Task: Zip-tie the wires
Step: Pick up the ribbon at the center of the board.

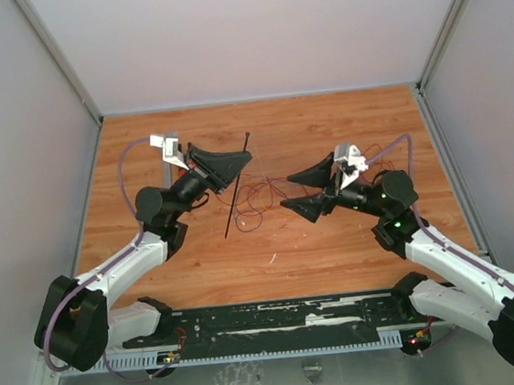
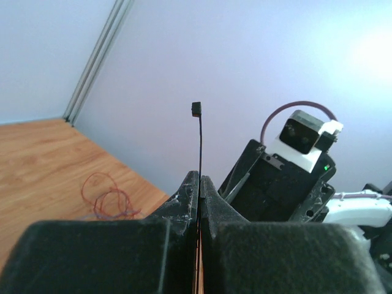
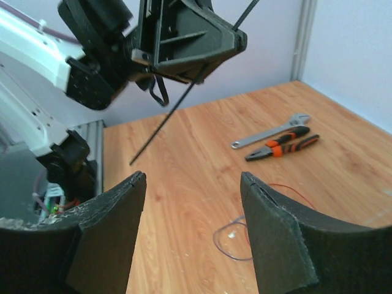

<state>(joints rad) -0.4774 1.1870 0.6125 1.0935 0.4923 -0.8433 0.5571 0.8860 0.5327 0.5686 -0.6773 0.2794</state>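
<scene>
Pinches the thin straight black plastic zip tie [image 1: 231, 212] near its head end in the closed left gripper [image 1: 246, 158], lifted beside the thin red looping wires [image 1: 259, 194]; holds the right gripper [image 1: 287, 192] spread wide, empty. Risks the strip swivelling in so narrow a pinch and missing the bundle.

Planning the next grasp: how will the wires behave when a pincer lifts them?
Probably floppy: the wires lie in loose thin loops, so they'd sag and splay. Likely very light, and such fine strands may tangle. The zip tie, standing straight from the shut left pincer, looks stiffer.

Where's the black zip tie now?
The zip tie is pinched in the left gripper, left of centre in the top view, wires just right of it.
</scene>
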